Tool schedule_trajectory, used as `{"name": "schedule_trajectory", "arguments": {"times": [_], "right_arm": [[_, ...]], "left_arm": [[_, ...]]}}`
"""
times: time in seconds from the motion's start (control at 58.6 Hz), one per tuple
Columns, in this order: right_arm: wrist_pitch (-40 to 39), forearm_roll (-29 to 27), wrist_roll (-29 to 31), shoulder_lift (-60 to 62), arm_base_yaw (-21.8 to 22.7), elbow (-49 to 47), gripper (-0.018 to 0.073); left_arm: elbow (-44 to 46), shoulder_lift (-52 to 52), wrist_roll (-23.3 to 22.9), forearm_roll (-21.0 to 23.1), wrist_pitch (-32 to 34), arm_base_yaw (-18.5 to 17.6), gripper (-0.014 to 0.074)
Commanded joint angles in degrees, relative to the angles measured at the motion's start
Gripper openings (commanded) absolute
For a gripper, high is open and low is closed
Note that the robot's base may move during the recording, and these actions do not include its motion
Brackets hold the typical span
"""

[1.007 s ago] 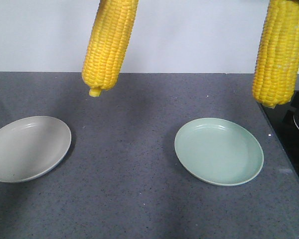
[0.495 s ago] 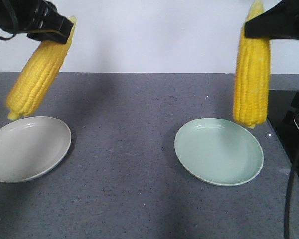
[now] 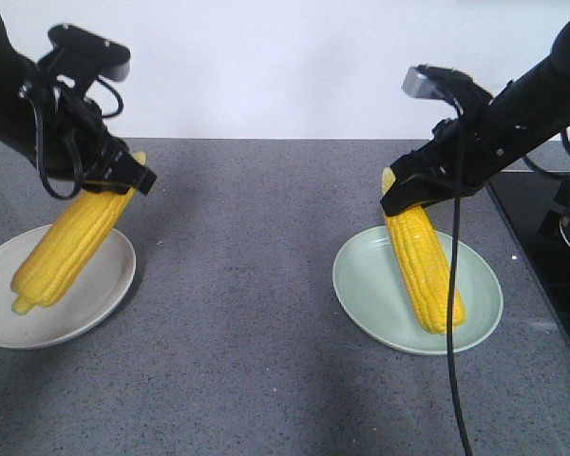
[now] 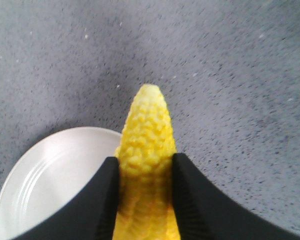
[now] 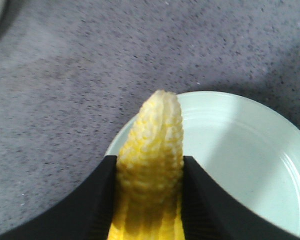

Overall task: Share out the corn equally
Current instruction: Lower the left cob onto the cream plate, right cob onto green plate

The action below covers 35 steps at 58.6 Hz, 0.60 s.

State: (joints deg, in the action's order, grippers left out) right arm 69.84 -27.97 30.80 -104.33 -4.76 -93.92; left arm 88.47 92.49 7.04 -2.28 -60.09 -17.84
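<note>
Two yellow corn cobs are in view. The left cob (image 3: 68, 245) slants down over the grey plate (image 3: 100, 294), its thick end low over the plate's left side; whether it touches is unclear. My left gripper (image 3: 123, 178) is shut on its pointed end (image 4: 147, 145). The right cob (image 3: 425, 266) lies in the pale green plate (image 3: 370, 285), thick end toward the front rim. Its pointed end (image 5: 155, 145) sits between the fingers of my right gripper (image 3: 407, 195), which is shut on it. In the wrist views the grey plate (image 4: 55, 175) and green plate (image 5: 240, 155) lie under the cobs.
Both plates rest on a dark grey speckled counter (image 3: 237, 313). A black cooktop (image 3: 551, 247) borders the counter at the right edge. A white wall runs behind. A black cable (image 3: 451, 313) hangs from the right arm in front of the green plate.
Both arms came down and tilted. The cobs, hanging above the plates half a second ago, now slant low, the right one lying in the green plate.
</note>
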Motion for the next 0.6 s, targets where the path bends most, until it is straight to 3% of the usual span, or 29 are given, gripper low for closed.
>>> {"name": "schedule_trajectory", "arguments": {"times": [0.0, 0.222, 0.427, 0.58], "right_arm": [[-3.1, -0.5, -1.1, 1.5, 0.0, -1.5, 0.0034], [-4.5, -0.4, -0.5, 1.2, 0.0, -1.5, 0.0144], [-5.4, 0.2, -0.6, 1.2, 0.0, -1.5, 0.0351], [-5.2, 0.2, -1.0, 1.2, 0.0, -1.5, 0.0487]], "left_arm": [[-1.0, -1.9, -3.1, -2.5, 5.6, 0.0, -0.0006], [-1.7, -1.9, -6.2, -7.3, 6.0, 0.0, -0.0006], [-1.7, -1.9, -11.2, -15.0, 4.9, 0.0, -0.0006], [-1.7, -1.9, -12.1, -16.2, 5.2, 0.1, -0.0006]]}}
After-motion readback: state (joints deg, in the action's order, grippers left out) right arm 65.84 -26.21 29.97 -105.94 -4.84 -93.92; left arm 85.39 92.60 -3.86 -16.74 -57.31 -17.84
